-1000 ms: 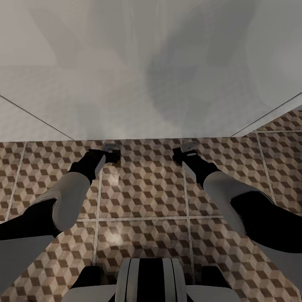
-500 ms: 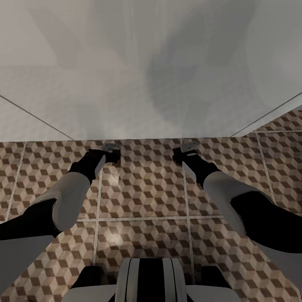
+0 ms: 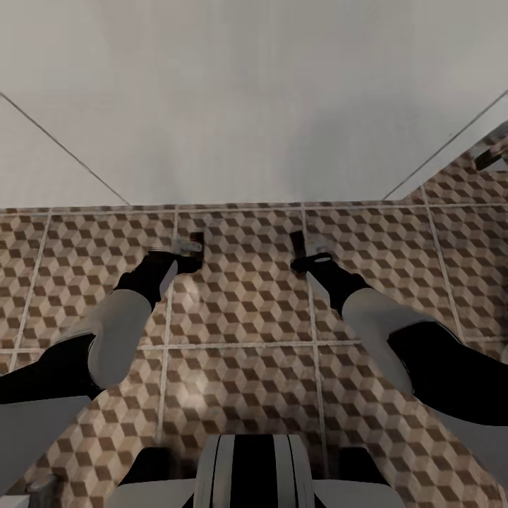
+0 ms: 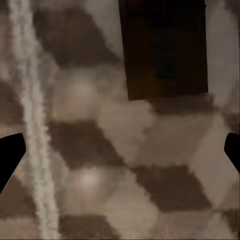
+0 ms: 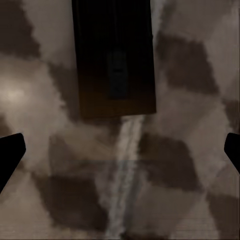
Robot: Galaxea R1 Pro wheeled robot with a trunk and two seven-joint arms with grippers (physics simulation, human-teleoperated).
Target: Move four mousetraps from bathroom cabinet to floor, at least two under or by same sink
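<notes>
The left pincer [image 3: 185, 248] hangs over the bathroom floor [image 3: 240, 317] with its jaws spread wide. In the left wrist view its two dark fingertips [image 4: 10, 160] sit at opposite edges with nothing but tile between them. The right pincer [image 3: 312, 259] is spread just as wide and grips nothing, its fingertips [image 5: 10, 157] likewise far apart in the right wrist view.

Two mousetraps lie flat on the cube-patterned tiles, close to the foot of the white wall [image 3: 254, 106]. The left mousetrap [image 3: 197, 240] rests just past the left pincer on the side toward the wall. It shows in the left wrist view as a dark brown board [image 4: 165, 50] with a darker strip down its middle, and it is clear of both fingertips. The right mousetrap [image 3: 297, 243] lies just past the right pincer, also toward the wall. In the right wrist view this board [image 5: 114, 60] sits at the end of a pale grout line [image 5: 122, 175] and has a small dark fitting at its centre. The two traps lie about equally far from the wall and well apart from each other, with patterned tile between them. Whether either board touches a pincer cannot be told from the head view.

Both arms reach forward from the robot's base [image 3: 247, 473] toward the wall. A small dark object [image 3: 494, 155] shows at the far right along the wall, too small to make out.
</notes>
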